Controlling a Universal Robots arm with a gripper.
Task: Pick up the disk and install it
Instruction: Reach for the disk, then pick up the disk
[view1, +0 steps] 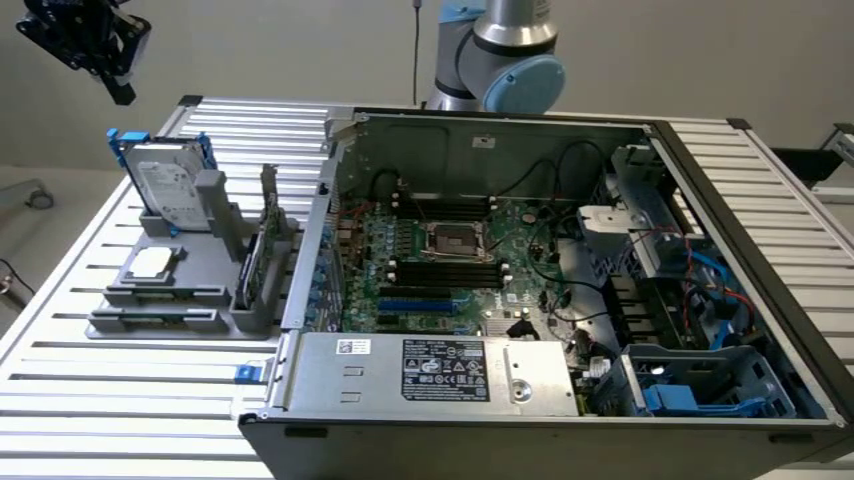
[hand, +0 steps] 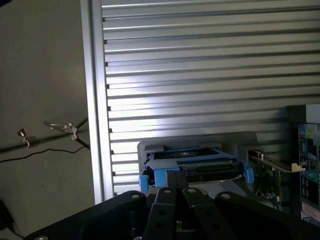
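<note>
Nothing picked up yet; install also undone. My black claw (view1: 120, 92) hangs pinched shut, empty, above and apart from the disk (view1: 167, 180), a flat silver-grey metal hard drive in a blue plastic carrier. It stands upright in a grey plastic stand (view1: 174, 300) on the slatted aluminium surface (view1: 134, 400), beside the open computer case (view1: 534, 445).

The open computer case (view1: 494, 135) takes the middle and the exterior view's right of the table (view1: 94, 420). Beside it, at the exterior view's left, stands a holder (view1: 174, 300). The disk (view1: 167, 185) stands upright in its far end, and a small chip (view1: 151, 262) lies on it before the disk. The gripper (view1: 118, 85) hangs well above the disk. Behind the case rises the robot arm (view1: 501, 60). Inside the case, the drive cage (view1: 701, 380) sits in the near corner on the same right side.
</note>
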